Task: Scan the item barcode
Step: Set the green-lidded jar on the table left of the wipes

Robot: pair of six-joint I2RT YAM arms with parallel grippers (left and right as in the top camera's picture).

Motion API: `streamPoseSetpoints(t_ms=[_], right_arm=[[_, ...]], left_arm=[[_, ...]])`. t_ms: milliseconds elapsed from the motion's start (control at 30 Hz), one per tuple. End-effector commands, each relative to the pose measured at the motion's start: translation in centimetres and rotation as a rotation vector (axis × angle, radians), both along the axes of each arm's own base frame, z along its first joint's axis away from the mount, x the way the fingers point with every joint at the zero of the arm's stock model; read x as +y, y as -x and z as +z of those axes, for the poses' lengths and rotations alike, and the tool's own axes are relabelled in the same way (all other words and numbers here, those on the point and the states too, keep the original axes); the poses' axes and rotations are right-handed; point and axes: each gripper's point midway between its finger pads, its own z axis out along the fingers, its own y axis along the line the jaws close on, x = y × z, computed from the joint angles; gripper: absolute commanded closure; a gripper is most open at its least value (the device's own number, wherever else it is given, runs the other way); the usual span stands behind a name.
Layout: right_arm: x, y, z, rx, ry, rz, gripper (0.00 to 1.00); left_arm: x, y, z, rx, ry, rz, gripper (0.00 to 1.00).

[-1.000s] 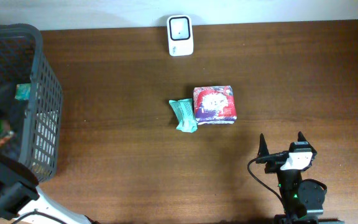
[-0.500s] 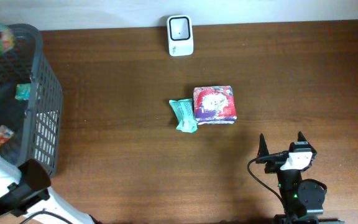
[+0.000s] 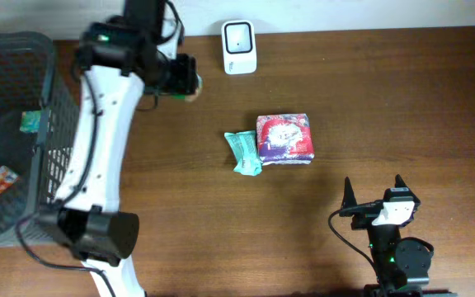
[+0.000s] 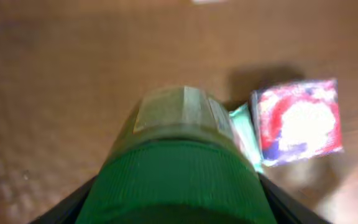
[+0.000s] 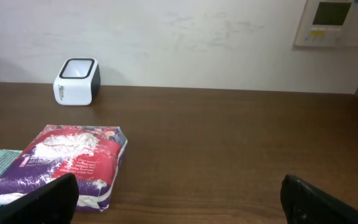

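Green ribbed item, white scanner, red-and-purple packet, teal pouch, grey basket

In the left wrist view the green item clamped in the left gripper is blurred, runs off the bottom edge, and covers most of the fingers and part of the teal packet just beyond it. Overhead, it is too small to identify. The right gripper shows its dark fingertips cut off at the bottom edge.

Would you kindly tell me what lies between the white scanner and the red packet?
Nothing: only bare table separates the scanner and the red packet, clearest in the overhead view.
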Motion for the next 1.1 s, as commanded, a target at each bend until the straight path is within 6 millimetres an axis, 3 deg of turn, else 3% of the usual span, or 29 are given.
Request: streamPoseSetpoints(t_ms=[0, 67, 100, 200, 367, 400, 467, 533, 567, 667, 767, 833, 867, 900, 933, 967, 1000, 1067], right_arm=[[0.0, 0.0, -0.3, 0.006, -0.003, -0.003, 0.01], [0.0, 0.0, -0.3, 0.006, -0.003, -0.003, 0.01], [0.0, 0.0, -0.3, 0.006, -0.003, -0.003, 0.01], [0.0, 0.0, -0.3, 0.006, -0.003, -0.003, 0.01], [0.0, 0.0, -0.3, 0.006, -0.003, -0.003, 0.01], [0.0, 0.0, -0.3, 0.006, -0.003, -0.003, 0.01], [0.0, 0.0, -0.3, 0.006, -0.003, -0.003, 0.01], [0.0, 0.0, -0.3, 0.006, -0.003, -0.003, 0.01], [0.0, 0.0, -0.3, 0.006, -0.003, -0.003, 0.01], [0.0, 0.0, -0.3, 0.006, -0.003, -0.003, 0.01], [0.0, 0.0, -0.3, 0.006, -0.003, -0.003, 0.01], [0.0, 0.0, -0.3, 0.006, -0.003, -0.003, 0.01], [0.0, 0.0, -0.3, 0.006, -0.003, -0.003, 0.01], [0.0, 0.0, -0.3, 0.006, -0.003, -0.003, 0.01], [0.0, 0.0, -0.3, 0.006, -0.003, -0.003, 0.01], [0.0, 0.0, -0.3, 0.006, -0.003, -0.003, 0.01], [0.0, 0.0, -0.3, 0.006, -0.003, -0.003, 0.01], [0.0, 0.0, -0.3, 0.006, -0.003, -0.003, 0.01]], left_arm=[[-1.0, 0.6, -6.9, 0.095, -0.055, -0.034, 0.5], [-1.5, 0.3, -11.0, 0.105, -0.058, -0.041, 0.49], [-1.5, 0.0, -12.1, 0.097, -0.055, -0.041, 0.48], [-2.4, -0.6, -14.6, 0.062, -0.043, -0.054, 0.5], [-5.8, 0.6, -17.6, 0.039, -0.037, -0.125, 0.43], [-6.2, 0.6, -18.1, 0.026, -0.033, -0.132, 0.38], [-5.6, 0.0, -18.0, -0.002, -0.072, -0.113, 0.05], [-5.5, -0.3, -17.7, -0.012, -0.07, -0.11, 0.01], [-5.4, -0.7, -17.0, -0.028, -0.065, -0.104, 0.01], [-5.9, -2.6, -10.6, -0.154, -0.023, -0.093, 0.01], [-4.2, -2.2, 2.6, -0.399, 0.05, -0.055, 0.01], [-1.9, -0.9, 8.3, -0.518, 0.068, -0.01, 0.01], [3.7, 0.7, 13.5, -0.654, 0.003, 0.138, 0.01], [8.3, 2.2, 16.5, -0.734, -0.054, 0.265, 0.01], [14.6, 4.9, 20.0, -0.824, -0.116, 0.433, 0.01], [19.2, 6.8, 21.3, -0.857, -0.17, 0.557, 0.01], [22.1, 8.0, 21.7, -0.864, -0.204, 0.635, 0.01], [30.1, 10.6, 20.0, -0.784, -0.307, 0.844, 0.01]])
